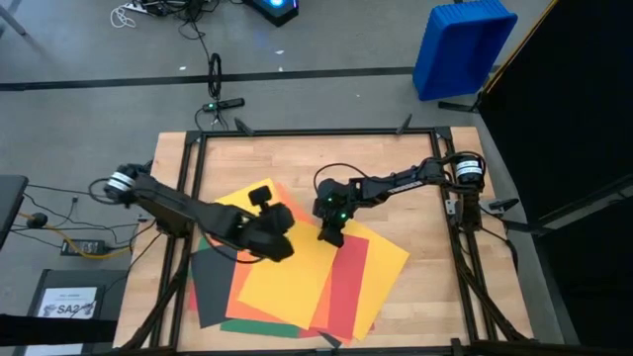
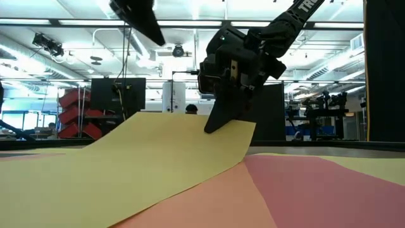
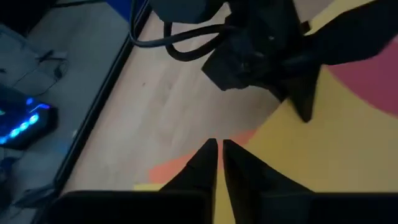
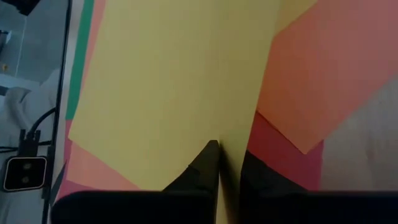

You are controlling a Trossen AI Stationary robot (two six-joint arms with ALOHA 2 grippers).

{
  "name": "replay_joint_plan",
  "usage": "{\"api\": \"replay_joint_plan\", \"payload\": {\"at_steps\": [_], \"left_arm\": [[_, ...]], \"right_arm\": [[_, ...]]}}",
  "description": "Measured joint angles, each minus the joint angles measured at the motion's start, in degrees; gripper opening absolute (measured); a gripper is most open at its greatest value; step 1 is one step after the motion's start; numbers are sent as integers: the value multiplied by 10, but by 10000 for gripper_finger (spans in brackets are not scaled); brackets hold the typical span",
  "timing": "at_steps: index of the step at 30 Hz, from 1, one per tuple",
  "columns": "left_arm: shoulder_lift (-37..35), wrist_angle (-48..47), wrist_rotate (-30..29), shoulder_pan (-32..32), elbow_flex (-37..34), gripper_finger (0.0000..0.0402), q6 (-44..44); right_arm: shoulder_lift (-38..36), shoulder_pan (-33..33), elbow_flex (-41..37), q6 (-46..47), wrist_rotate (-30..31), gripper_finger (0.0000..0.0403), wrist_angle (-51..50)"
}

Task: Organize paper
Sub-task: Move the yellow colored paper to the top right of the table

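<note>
A blue plastic bin is sitting on the floor beyond the tabletop's far right corner. A small white printed sheet marked SA2 is lying off the near left corner. Cables are trailing along the left edge.

hidden: lower paper under top sheets | cut off: blue bin

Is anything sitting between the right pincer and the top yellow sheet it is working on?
Nothing visible does. The right pincer is shut on the lifted far edge of the top yellow sheet, with no object between them. The left pincer hovers shut nearby, above the stack, not touching the paper.
</note>
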Motion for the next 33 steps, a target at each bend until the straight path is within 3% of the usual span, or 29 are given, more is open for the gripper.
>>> {"api": "replay_joint_plan", "payload": {"at_steps": [4, 9, 12, 21, 28, 33], "left_arm": [[-88, 104, 11, 3, -110, 59, -15], [-197, 251, 102, 36, -257, 121, -51], [-246, 304, 131, 54, -310, 155, -73], [-271, 306, 136, 71, -341, 187, -66], [-271, 228, 235, 107, -359, 186, -107], [-271, 339, 341, 151, -428, 192, -118]], "right_arm": [[0, 0, 0, 0, 2, 0, 0], [0, 0, 0, -13, 11, 0, 1], [0, 1, 0, -24, 15, 0, 1], [0, 2, 0, -45, 44, 0, 2], [0, 17, 0, -66, 59, 0, 1], [0, 21, 0, -75, 66, 0, 1]]}}
